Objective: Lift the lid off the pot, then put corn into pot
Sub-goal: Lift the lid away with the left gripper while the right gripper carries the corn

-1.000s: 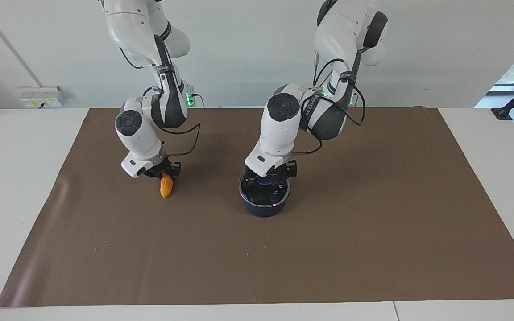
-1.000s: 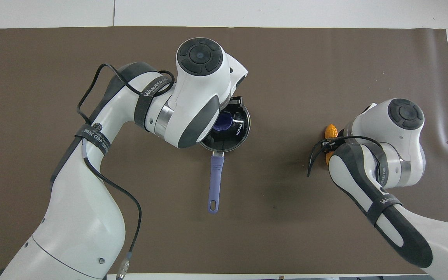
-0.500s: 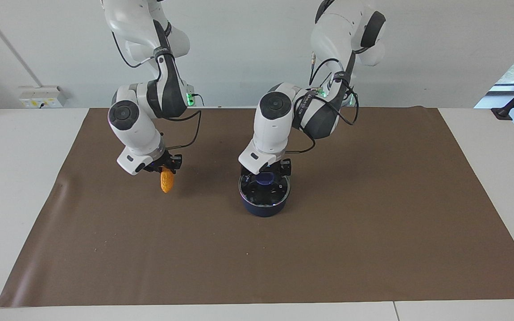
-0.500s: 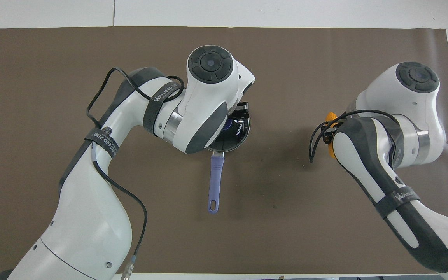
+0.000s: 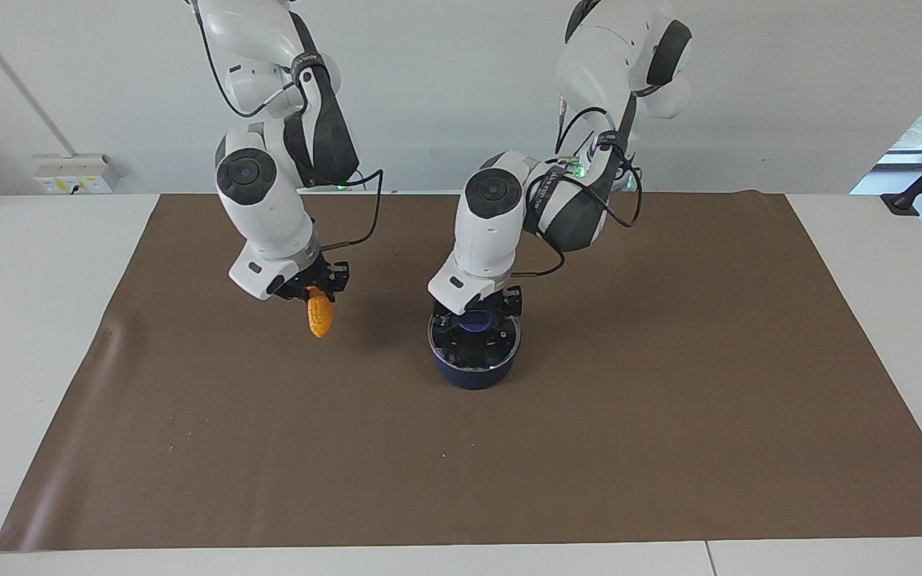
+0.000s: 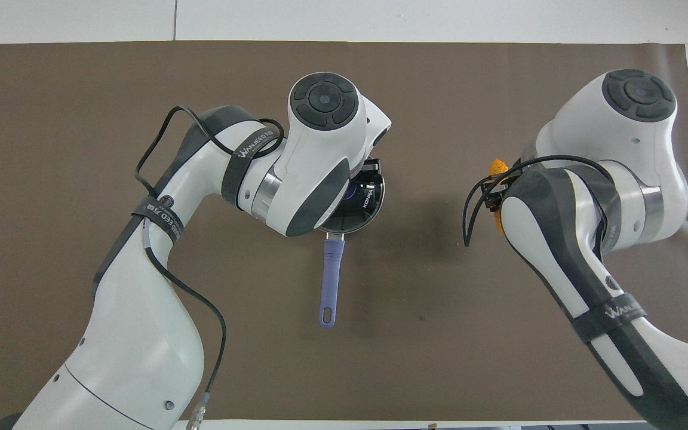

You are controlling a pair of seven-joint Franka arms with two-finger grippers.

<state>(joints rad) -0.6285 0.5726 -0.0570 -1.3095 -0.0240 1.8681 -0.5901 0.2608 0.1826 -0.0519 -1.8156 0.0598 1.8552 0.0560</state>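
The navy pot (image 5: 473, 374) stands mid-table with the glass lid (image 5: 501, 344) resting on it. Its light-blue handle (image 6: 331, 280) points toward the robots. My left gripper (image 5: 477, 310) is down on the lid's blue knob (image 5: 475, 321) and is starting to close on it. In the overhead view the left arm covers most of the lid (image 6: 371, 206). My right gripper (image 5: 314, 290) is shut on the yellow-orange corn (image 5: 318, 316), which hangs tip down above the mat, beside the pot toward the right arm's end. The corn (image 6: 498, 167) barely shows in the overhead view.
A brown mat (image 5: 669, 400) covers the table. White table edges (image 5: 29, 320) lie at both ends of it. A wall socket (image 5: 75, 174) sits at the right arm's end by the wall.
My right gripper has lifted the corn off the mat and carried it a little toward the pot. My left gripper has stayed at the lid's knob; the lid stays on the pot.
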